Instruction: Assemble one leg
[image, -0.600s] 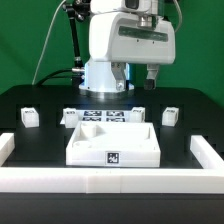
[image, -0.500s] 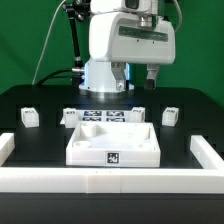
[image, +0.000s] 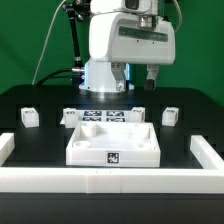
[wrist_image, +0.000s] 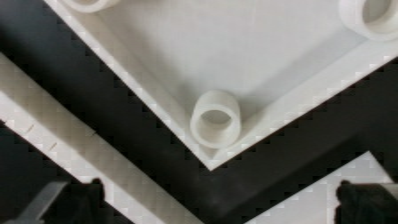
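Observation:
Several small white legs stand on the black table behind the panel: one at the exterior view's far left, one beside the marker board, one further right and one at the right. The large white tray-like panel lies in front of them. My gripper hangs open and empty above the panel's front right corner. The wrist view shows a panel corner with a round hole. There my gripper shows dark fingertips set wide apart, holding nothing.
The marker board lies flat behind the panel. A low white wall runs along the front, with raised ends at the left and right. The robot's white base stands at the back.

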